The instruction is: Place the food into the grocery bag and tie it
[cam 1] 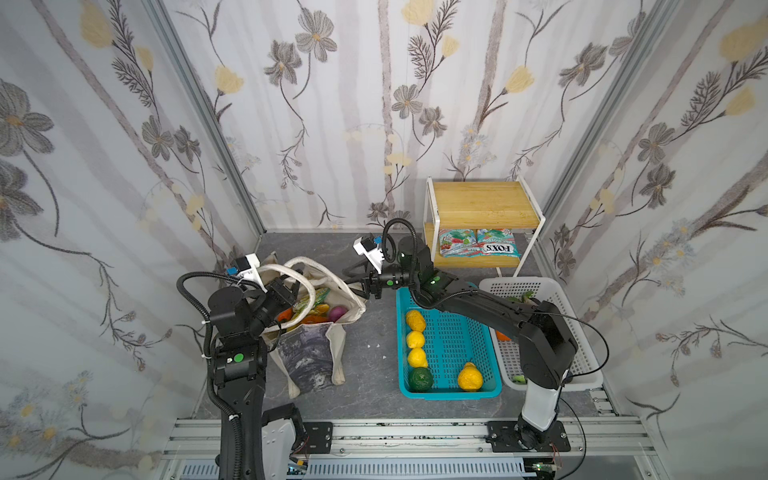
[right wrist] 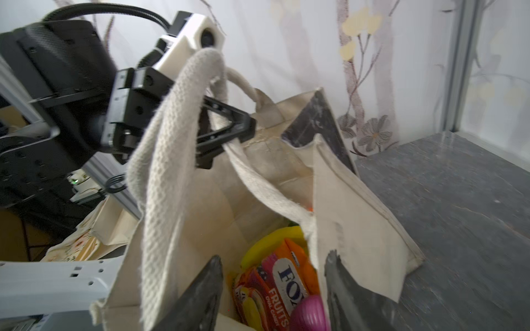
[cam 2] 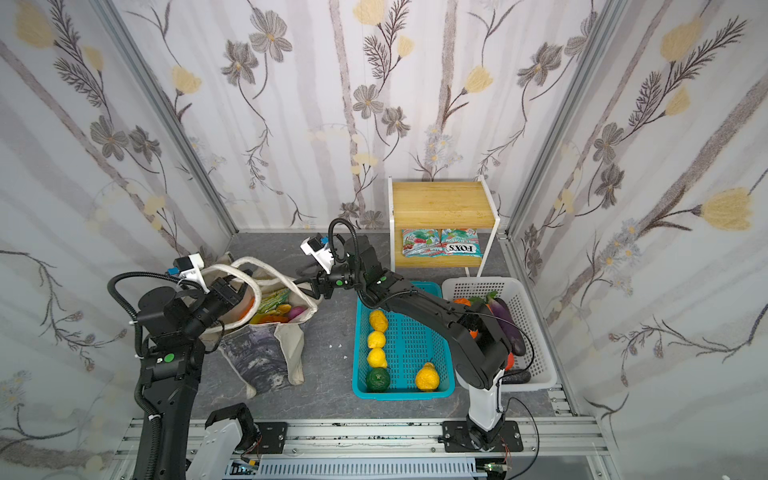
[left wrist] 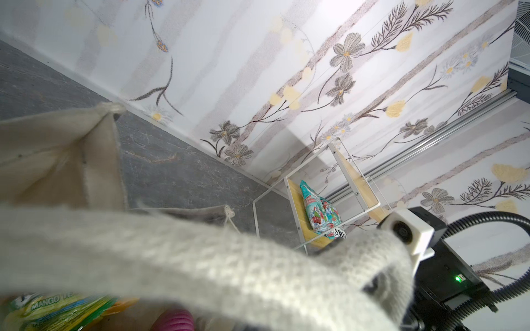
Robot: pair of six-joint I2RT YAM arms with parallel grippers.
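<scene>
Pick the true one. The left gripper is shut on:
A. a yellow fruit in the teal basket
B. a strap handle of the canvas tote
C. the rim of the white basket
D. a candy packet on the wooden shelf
B: in the right wrist view the left gripper has its jaws pinched together on a cream strap handle above the open mouth of the canvas tote, well away from both baskets and the shelf.

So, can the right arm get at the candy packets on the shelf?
Likely yes: the candy packets lie on the open lower tier of the shelf, nothing blocks them; the right gripper is open.
</scene>
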